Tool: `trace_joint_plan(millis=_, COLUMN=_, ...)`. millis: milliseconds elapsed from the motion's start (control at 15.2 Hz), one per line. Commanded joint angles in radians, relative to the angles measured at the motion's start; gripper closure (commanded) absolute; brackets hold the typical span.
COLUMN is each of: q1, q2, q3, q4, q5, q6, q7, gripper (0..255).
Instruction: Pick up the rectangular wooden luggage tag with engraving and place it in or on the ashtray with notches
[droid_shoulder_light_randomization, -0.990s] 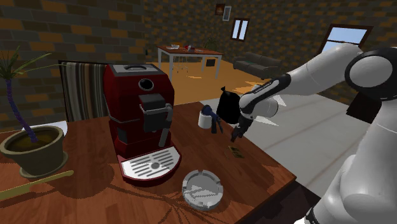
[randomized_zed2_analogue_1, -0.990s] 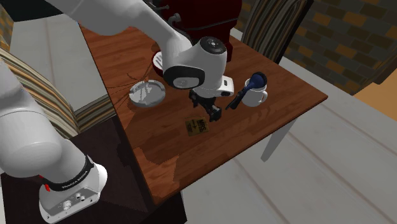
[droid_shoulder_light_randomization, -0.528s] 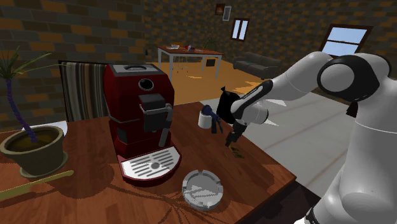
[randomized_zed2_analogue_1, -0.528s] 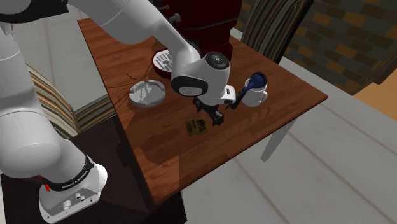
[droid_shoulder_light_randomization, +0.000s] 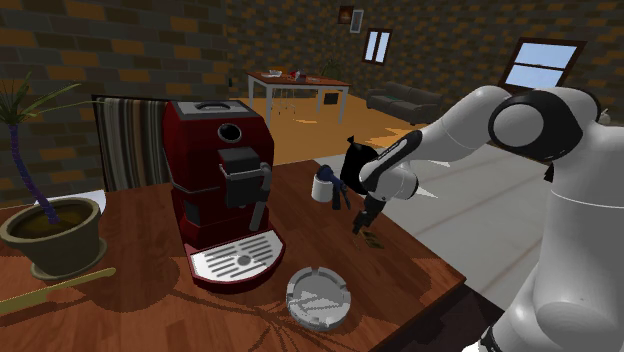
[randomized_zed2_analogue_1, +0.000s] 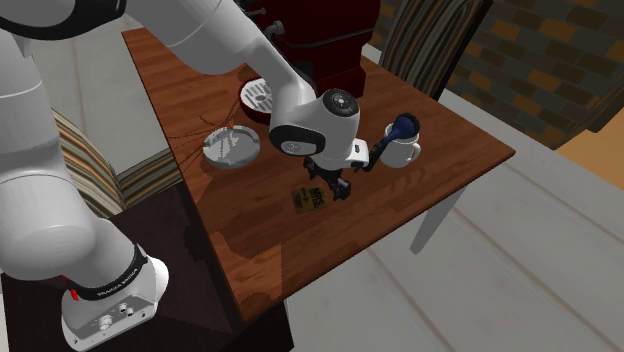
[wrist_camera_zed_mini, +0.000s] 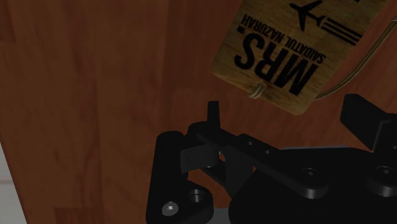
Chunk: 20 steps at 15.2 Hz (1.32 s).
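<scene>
Now | tool (randomized_zed2_analogue_1: 336, 187) wide open, holds nothing | luggage tag (randomized_zed2_analogue_1: 309, 198) upper right of frame, flat on counter (randomized_zed2_analogue_1: 455, 148) | you go straight down, pinch both edges.

Built as a glossy white arm (droid_shoulder_light_randomization: 455, 115) of fat, rounded links, broken by dark grey joint discs (droid_shoulder_light_randomization: 527, 124). Capped near the wrist with a round grey cover (randomized_zed2_analogue_1: 340, 100). Ends in a matte, all-black gripper (wrist_camera_zed_mini: 286, 111) with blocky, angular fingers (wrist_camera_zed_mini: 213, 114), and studded across its body with small round screws (wrist_camera_zed_mini: 310, 173). Ringed at the white base (randomized_zed2_analogue_1: 105, 312) by a thin red line (randomized_zed2_analogue_1: 75, 297) and a black band (randomized_zed2_analogue_1: 112, 285) of tiny white lettering, with small round ports (randomized_zed2_analogue_1: 105, 321) below.
</scene>
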Motion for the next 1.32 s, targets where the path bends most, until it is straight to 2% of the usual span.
trace_joint_plan(millis=0, q1=0.0, q2=0.0, q3=0.0, q4=0.0, q5=0.0, q6=0.0, q7=0.0, gripper=0)
trace_joint_plan(millis=66, q1=0.0, q2=0.0, q3=0.0, q4=0.0, q5=0.0, q6=0.0, q7=0.0, gripper=0)
trace_joint_plan(millis=132, q1=0.0, q2=0.0, q3=0.0, q4=0.0, q5=0.0, q6=0.0, q7=0.0, gripper=255)
trace_joint_plan(millis=726, q1=0.0, q2=0.0, q3=0.0, q4=0.0, q5=0.0, q6=0.0, q7=0.0, gripper=255)
trace_joint_plan(millis=1254, q1=0.029, q2=-0.101, q3=-0.045, q4=-0.01, q5=-0.101, q6=-0.075, q7=0.086, gripper=255)
